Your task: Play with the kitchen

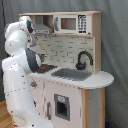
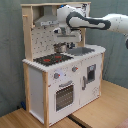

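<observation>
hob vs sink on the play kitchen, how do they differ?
The hob is a flat black panel with red rings; the sink is a grey recessed basin. In the second exterior view the hob sits on the counter's left part, the sink on its right. A black tap stands behind the sink; the hood hangs above the hob. Both are set into the same light countertop.
</observation>
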Robot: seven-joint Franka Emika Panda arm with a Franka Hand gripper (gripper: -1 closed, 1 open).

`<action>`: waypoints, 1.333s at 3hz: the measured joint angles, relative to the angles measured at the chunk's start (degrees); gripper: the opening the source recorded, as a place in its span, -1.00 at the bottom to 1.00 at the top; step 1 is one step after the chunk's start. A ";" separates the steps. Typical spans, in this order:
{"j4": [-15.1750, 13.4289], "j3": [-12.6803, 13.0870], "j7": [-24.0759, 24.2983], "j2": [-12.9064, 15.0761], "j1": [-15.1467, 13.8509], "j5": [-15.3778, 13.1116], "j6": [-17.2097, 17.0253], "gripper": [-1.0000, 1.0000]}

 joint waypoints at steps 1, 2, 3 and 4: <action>-4.92 -1.21 2.12 3.01 0.01 -0.86 -1.07 -1.00; -9.38 -1.37 3.75 6.54 0.05 -2.61 -1.04 -1.00; -13.90 -1.37 5.39 10.44 0.32 -4.44 -0.88 -1.00; -18.07 -1.36 6.80 13.93 0.72 -6.07 -0.41 -1.00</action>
